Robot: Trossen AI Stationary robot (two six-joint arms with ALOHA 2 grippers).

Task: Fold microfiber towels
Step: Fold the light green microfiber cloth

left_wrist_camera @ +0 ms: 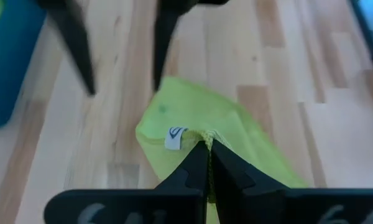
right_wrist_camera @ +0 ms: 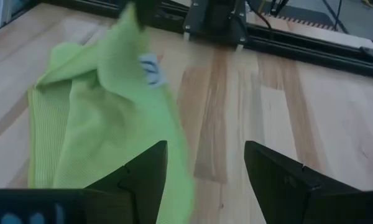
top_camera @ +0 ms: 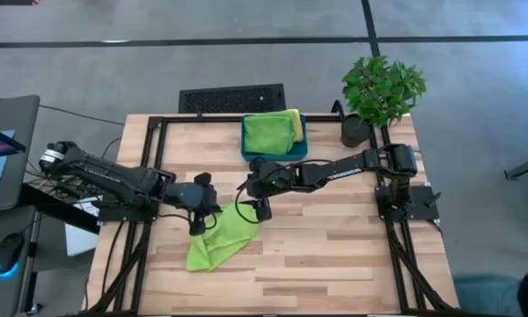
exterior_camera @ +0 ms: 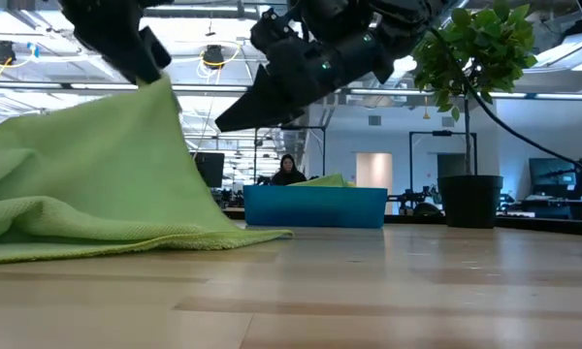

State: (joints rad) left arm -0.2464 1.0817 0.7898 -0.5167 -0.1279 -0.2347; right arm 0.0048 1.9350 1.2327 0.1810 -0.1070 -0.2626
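Left gripper is pinched tight on a corner of the lime green towel, right by its little white tag, and has that corner hoisted off the wood. The rest of the cloth drapes down from the fingers and lies rumpled on the table, toward the front left. From table height it looks like a green tent, peaked at the dark fingers.

Right gripper hangs just beside it, over the towel's far edge, fingers spread wide with nothing between them — bare wood shows in the gap. The two grippers are close together near the middle of the table.

Back by the far edge sits the teal bin, with another lime green towel folded inside and a yellow one tucked just beside it. A potted plant stands at the far right corner.
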